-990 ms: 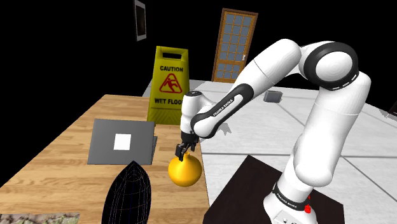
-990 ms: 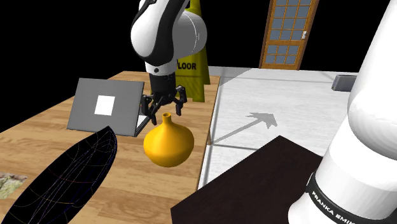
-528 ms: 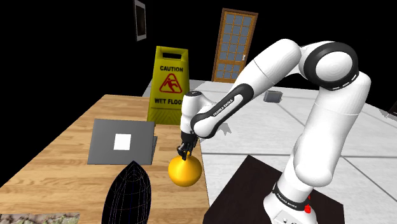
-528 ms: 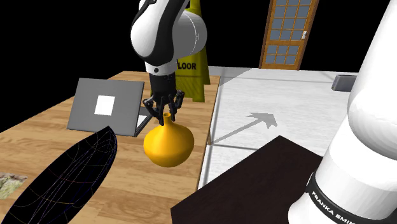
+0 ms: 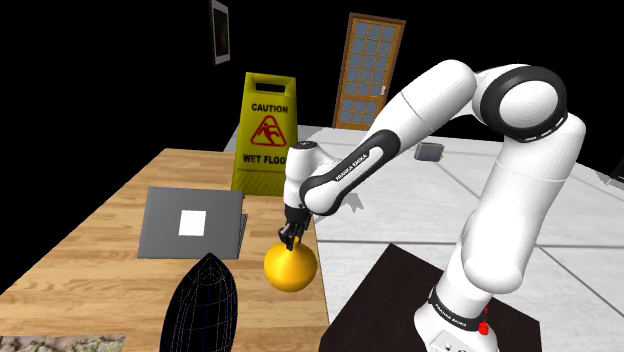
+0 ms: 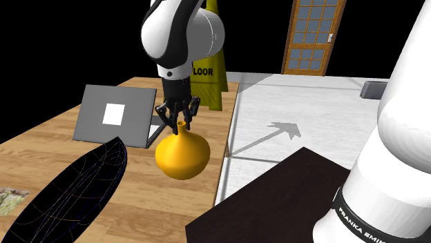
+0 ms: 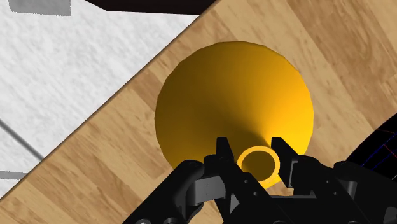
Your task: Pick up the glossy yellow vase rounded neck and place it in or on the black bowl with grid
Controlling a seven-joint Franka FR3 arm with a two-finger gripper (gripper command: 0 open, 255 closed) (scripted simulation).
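The glossy yellow vase [image 5: 290, 268] [image 6: 182, 156] [image 7: 233, 102] has a round belly and a narrow neck, and stands near the wooden table's edge. My black gripper [image 5: 289, 238] [image 6: 181, 125] [image 7: 257, 161] comes down from above, shut on the vase's neck, with a finger on each side of the ring-shaped mouth. The black bowl with grid lines [image 5: 205, 305] [image 6: 72, 190] lies close by on the table, toward the front in the shoulder view, and a dark edge of the bowl [image 7: 375, 153] shows beside the vase in the wrist view.
A grey flat panel with a white square [image 5: 192, 222] [image 6: 117, 114] lies on the wooden table [image 5: 95, 245]. A yellow wet-floor sign [image 5: 267, 130] stands behind. Beyond the table edge is white tiled floor [image 5: 400, 215]; my dark stand [image 5: 385, 300] is at the lower right. A wooden door [image 5: 370, 70] stands far back.
The fingers were apart around the vase neck one second ago; they have since shut on it. The vase seems very slightly higher than before.
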